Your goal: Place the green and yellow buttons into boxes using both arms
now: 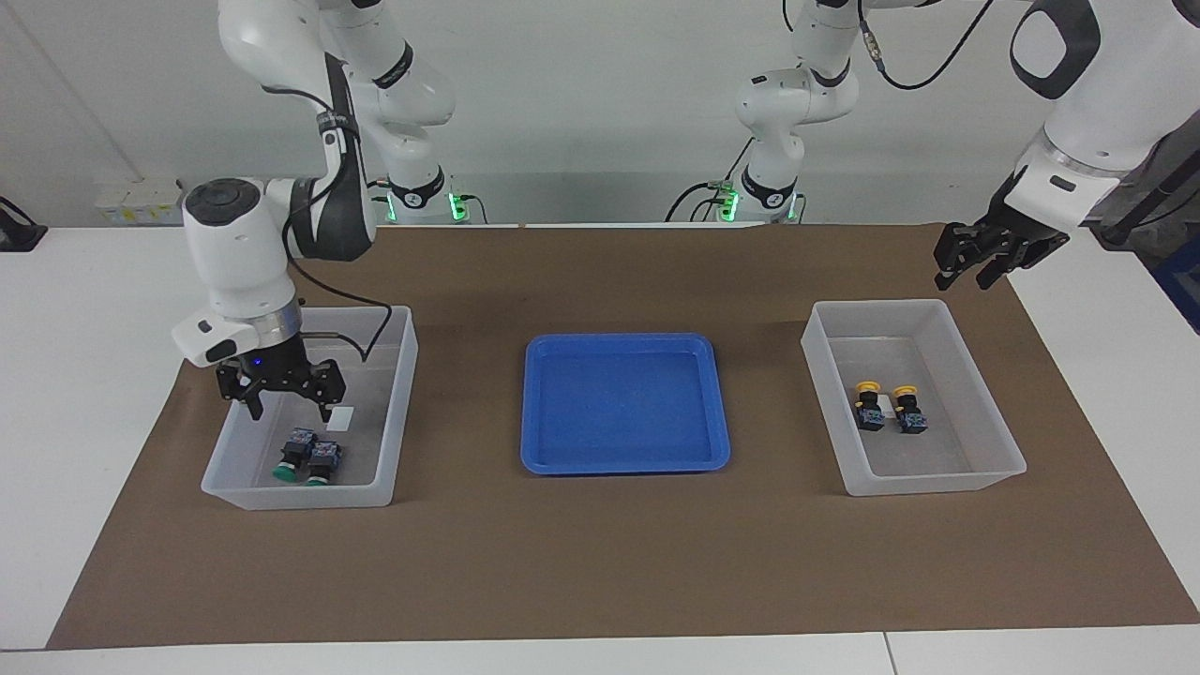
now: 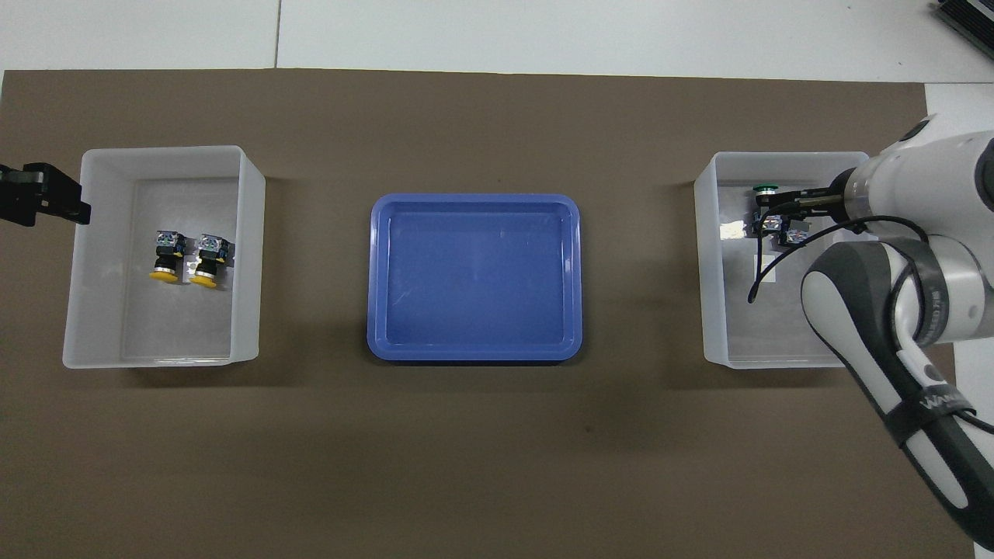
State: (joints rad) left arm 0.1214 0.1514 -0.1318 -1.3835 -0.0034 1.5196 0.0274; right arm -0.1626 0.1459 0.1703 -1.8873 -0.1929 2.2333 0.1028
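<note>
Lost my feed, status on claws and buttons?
Right claw open, empty, over box with both green buttons. Left claw open, waiting beside box with both yellow buttons. Blue tray empty; nothing blocking.

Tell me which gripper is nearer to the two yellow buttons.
Left. The left gripper hangs just outside the box holding the yellow buttons. The right gripper is over the other box, past the blue tray.

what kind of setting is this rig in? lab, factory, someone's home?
Probably a robotics lab: two bench-mounted arms, a brown mat on a white table, and a staged sorting layout of two bins flanking a blue tray.
</note>
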